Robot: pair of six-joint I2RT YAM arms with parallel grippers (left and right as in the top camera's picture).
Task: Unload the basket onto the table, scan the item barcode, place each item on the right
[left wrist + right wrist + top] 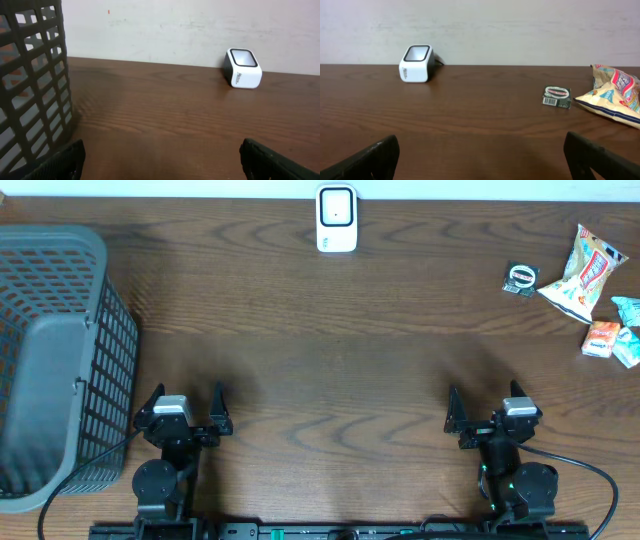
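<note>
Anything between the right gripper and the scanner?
Nothing: only bare table lies between the right gripper and the scanner, as overhead and right wrist views show.

Scanner: white, boxy, with a dark-rimmed window on its sloped face. It stands upright at top centre of the overhead frame. It sits right of centre in the left wrist view and upper left in the right wrist view.

Items: clustered at upper right of the overhead frame, well apart from the scanner.
- Small dark green packet: lies flat, white oval label up. The right wrist view shows a white barcode patch on its near side.
- Snack bag: just right of the green packet. Cream with red and blue print, crinkled, lying flat.
- Orange packet: below the bag.
- Upper teal packet and lower teal packet: at the right frame edge, cropped.
</note>
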